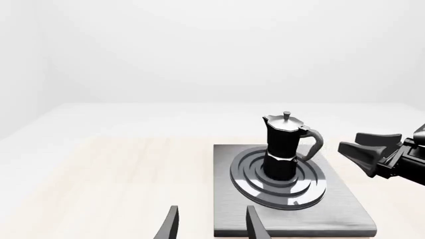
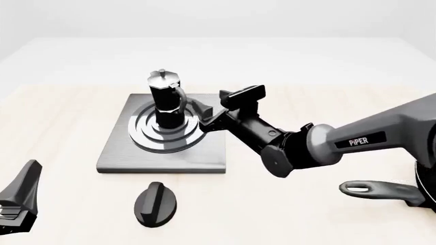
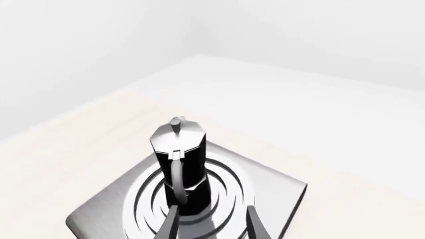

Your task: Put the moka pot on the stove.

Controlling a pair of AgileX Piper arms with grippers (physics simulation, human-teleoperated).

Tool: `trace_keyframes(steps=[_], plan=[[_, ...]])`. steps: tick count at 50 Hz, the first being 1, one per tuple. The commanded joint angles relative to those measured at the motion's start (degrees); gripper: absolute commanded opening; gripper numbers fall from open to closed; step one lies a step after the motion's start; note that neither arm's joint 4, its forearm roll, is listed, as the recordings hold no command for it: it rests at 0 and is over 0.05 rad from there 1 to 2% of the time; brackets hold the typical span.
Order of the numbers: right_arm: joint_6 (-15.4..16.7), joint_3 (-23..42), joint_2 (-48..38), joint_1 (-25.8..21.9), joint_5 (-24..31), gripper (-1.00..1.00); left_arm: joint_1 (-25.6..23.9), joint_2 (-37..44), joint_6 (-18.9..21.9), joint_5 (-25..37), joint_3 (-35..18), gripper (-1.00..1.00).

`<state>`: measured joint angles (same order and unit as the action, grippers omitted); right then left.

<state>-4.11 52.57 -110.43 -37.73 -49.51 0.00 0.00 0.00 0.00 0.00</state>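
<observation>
Your moka pot stands upright on the stove. Your right gripper sits released beside its handle; your left gripper is spread too.

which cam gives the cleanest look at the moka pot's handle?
Left wrist view: the moka pot stands side-on on the stove, so the handle's curve shows in full, with the open right gripper apart from it. The front view overlaps the handle with the pot's body; the right wrist view sees it end-on, foreshortened.
</observation>
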Motion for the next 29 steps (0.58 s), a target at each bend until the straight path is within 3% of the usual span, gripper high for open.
trace_keyframes(steps=[1, 29], plan=[[0.0, -3.2, 1.7, 1.6, -2.0, 1.00, 0.0, 0.0, 0.0, 0.0, 0.0, 1.00], [0.5, -9.6, 4.5, 8.0, -5.9, 1.00, 0.0, 0.0, 0.0, 0.0, 0.0, 1.00]])
